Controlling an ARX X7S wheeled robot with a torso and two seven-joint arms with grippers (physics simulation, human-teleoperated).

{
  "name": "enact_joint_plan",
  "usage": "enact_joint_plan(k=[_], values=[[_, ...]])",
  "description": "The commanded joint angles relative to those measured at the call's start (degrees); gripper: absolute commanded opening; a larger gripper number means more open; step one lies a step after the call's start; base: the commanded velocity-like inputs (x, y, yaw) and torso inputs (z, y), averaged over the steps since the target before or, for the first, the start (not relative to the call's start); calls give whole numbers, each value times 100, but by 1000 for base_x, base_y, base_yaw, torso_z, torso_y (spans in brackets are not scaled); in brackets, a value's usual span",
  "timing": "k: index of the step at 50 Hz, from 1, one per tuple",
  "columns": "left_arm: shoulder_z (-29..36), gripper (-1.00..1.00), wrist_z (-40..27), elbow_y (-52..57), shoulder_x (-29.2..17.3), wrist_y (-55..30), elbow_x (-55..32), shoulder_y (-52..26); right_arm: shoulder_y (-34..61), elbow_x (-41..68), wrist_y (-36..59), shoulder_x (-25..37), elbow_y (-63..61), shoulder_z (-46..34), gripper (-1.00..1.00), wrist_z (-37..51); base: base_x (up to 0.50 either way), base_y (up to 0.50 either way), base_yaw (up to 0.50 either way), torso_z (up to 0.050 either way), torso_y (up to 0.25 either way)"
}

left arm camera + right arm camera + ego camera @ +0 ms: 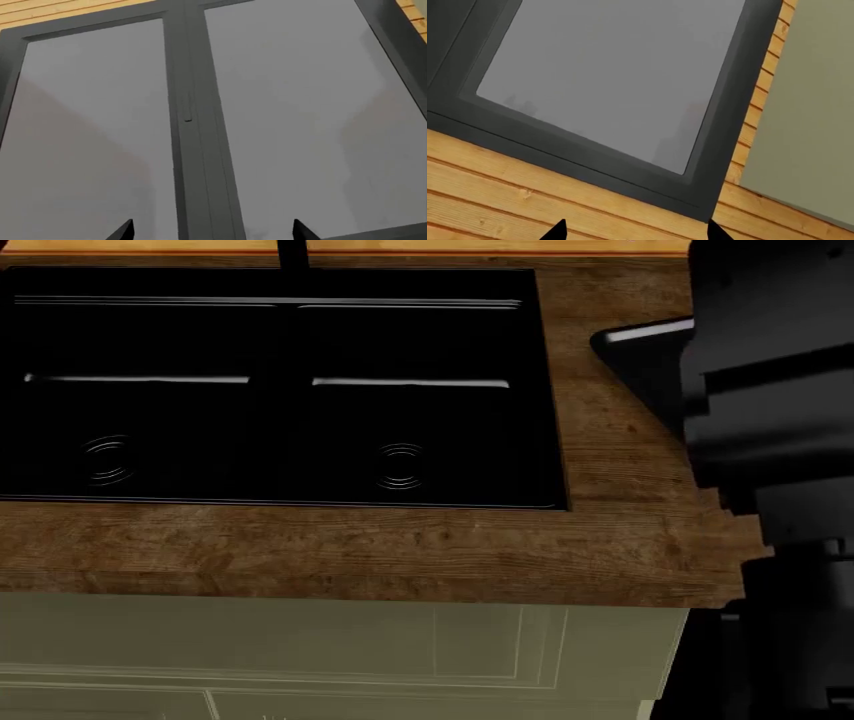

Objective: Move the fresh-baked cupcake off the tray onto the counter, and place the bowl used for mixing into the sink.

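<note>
Pale green cabinet fronts (334, 650) are sitting nearest in the head view, under the thick front edge of the dark wood counter (400, 550), and behind that the deep black sink (267, 340) is filling most of the worktop, with two ringed drains and a black tap base at its far rim. The right arm (774, 400) is blocking the counter's right side, so cupcake and bowl are not showing, and only a corner of the tray is. Both wrist cameras are facing a grey window (287, 100) set in yellow wall boards (507, 200); the left gripper (213, 232) and right gripper (635, 232) are holding nothing, tips spread apart
</note>
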Motion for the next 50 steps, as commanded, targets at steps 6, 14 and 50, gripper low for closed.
enact_joint_plan(k=[6,14,50], values=[[108,100,79,-79,10,245,-71,-55,293,10,-415,-85,305,-76,100,-106,0,0,0,0,0],[137,100,75,-150,9,248,-115,-60,171,29,-129,-1,57,-101,100,-172,0,0,0,0,0],[254,100,58,-218,-10,207,-315,-65,16,85,-102,44,-59,-143,100,-191,-117,-157,0,0,0]])
